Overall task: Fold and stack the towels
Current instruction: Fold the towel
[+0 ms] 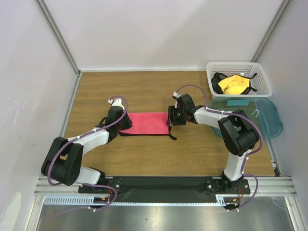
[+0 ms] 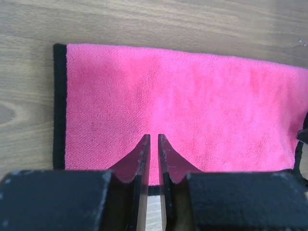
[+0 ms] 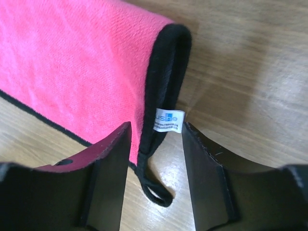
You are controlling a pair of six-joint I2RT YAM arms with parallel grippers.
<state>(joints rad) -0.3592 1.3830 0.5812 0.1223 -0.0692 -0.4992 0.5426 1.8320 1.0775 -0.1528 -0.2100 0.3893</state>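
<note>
Pink towel (image 3: 72, 62): folded edge between released right jaws; left jaws near-clenched, empty. Risk: closing may pinch one layer, opening the fold.

You have two towels in sight: one pink towel (image 1: 149, 122), one yellow towel (image 1: 234, 85); one basket (image 1: 263, 79); one tub (image 1: 269, 120).

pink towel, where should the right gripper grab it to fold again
Take the black-edged short end of the pink towel, near its white label, coming in from the right. That rolled edge sits thicker than the flat middle, and the open right gripper straddles it.
</note>
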